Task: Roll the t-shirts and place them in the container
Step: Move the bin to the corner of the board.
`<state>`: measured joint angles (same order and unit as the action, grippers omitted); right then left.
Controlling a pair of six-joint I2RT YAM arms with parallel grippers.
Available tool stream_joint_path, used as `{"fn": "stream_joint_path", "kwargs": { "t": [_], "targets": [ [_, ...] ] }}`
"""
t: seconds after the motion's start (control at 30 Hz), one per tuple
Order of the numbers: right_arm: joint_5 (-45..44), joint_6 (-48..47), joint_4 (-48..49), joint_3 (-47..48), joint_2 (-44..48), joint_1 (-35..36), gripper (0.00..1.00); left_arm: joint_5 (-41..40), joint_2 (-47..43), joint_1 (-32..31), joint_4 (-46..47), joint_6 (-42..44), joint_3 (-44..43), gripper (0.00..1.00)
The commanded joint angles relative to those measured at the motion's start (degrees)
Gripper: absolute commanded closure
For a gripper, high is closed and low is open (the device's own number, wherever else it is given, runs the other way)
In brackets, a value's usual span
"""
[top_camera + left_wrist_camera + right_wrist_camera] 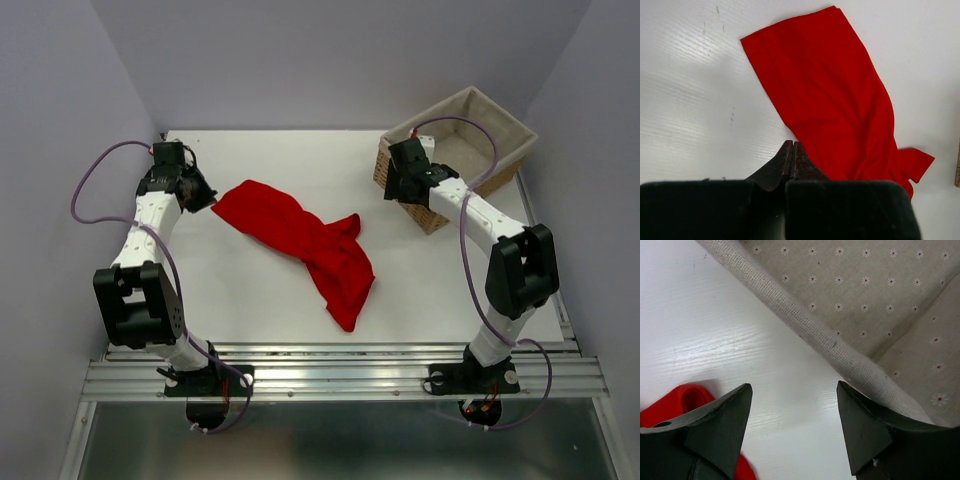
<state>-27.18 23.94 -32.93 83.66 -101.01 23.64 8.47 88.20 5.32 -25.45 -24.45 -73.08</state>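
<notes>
Red t-shirt lies crumpled, elongated across table.

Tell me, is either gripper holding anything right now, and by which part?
The right gripper is open and empty. The left gripper is shut at the red t-shirt's edge; whether cloth is pinched cannot be told.

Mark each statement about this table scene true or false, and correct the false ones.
1. The red t-shirt lies on the table, outside the basket. True.
2. The left tool is wide open. False: its jaws are shut.
3. The right tool is open, with nothing between its jaws. True.
4. The t-shirt is rolled into a tight tube. False: it lies loose and crumpled.
5. The basket stands by the left arm. False: it sits far right, by the right tool.
</notes>
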Motion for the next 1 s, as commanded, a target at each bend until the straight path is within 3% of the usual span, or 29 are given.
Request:
{"fn": "stream_joint_path", "kwargs": {
  "t": [0.0,0.27,0.6,0.73,0.77,0.97],
  "targets": [
    [0.5,-0.9,2.3,2.5,-0.2,-1.4,0.26,0.8,-3.3,0.1,0.7,1.2,0.9,0.96],
    [13.4,1.2,5.4,-5.4,8.6,0.5,0.19,-1.6,-2.6,0.1,0.9,0.9,2.3,0.88],
    [14.4,9.0,5.7,-16.2,19.9,12.7,0.11,-2.7,4.5,0.0,4.6,-0.9,4.7,0.55],
    [14.3,10.9,5.0,-19.0,21.7,13.5,0.1,-2.8,8.1,-0.1,7.4,-2.4,2.7,0.57],
    [13.7,11.0,4.4,-19.7,22.4,13.5,0.1,-4.5,9.2,-0.7,7.2,-2.6,1.5,0.6],
    [10.8,12.4,1.1,-20.2,23.9,14.6,0.1,-14.4,16.6,-2.3,3.7,-3.2,-7.7,0.61]
  ]
}}
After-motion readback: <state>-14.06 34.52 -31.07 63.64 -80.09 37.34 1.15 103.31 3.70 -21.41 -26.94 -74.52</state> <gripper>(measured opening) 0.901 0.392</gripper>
